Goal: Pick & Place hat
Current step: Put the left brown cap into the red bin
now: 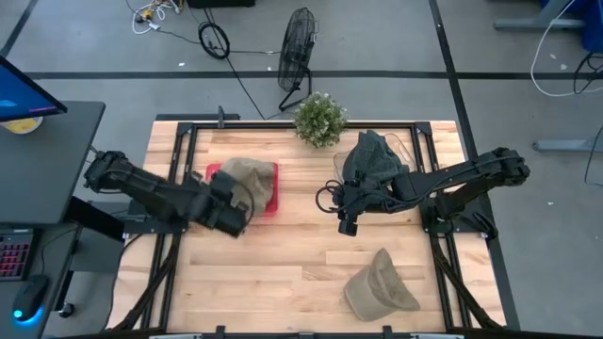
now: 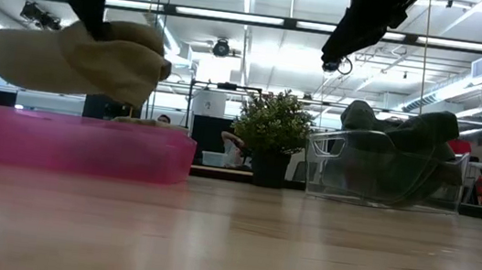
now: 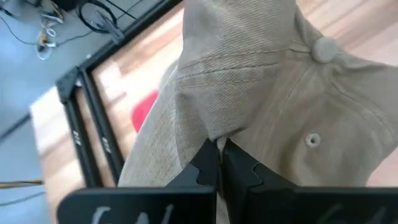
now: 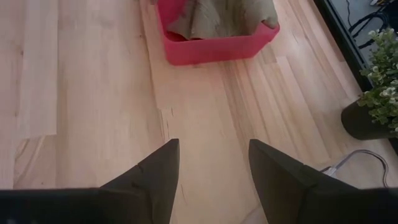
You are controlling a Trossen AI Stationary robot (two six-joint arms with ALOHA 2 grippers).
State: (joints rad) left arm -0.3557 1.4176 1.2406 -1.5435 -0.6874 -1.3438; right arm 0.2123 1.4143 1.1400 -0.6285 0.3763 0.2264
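Note:
A tan cap hangs from my left gripper above the pink bin. The low view shows the cap clear of the bin's rim. A second tan cap lies flat on the table near the near edge. My right gripper hovers open over bare table at mid-table, high up in the low view. In its wrist view, my right gripper looks toward the pink bin. Dark hats are piled in a clear bin. My left gripper is shut on a fold of the tan cap's crown cloth, pinched between the two fingers. It comes down from above in the low view. The cap hangs lifted clear over the pink bin, its top button away from the fingers.
A potted plant stands at the far edge between the two bins. Black frame rails run along the table's sides. Bare wood lies between the pink bin and the second tan cap. A monitor and a desk sit off the table's left side.

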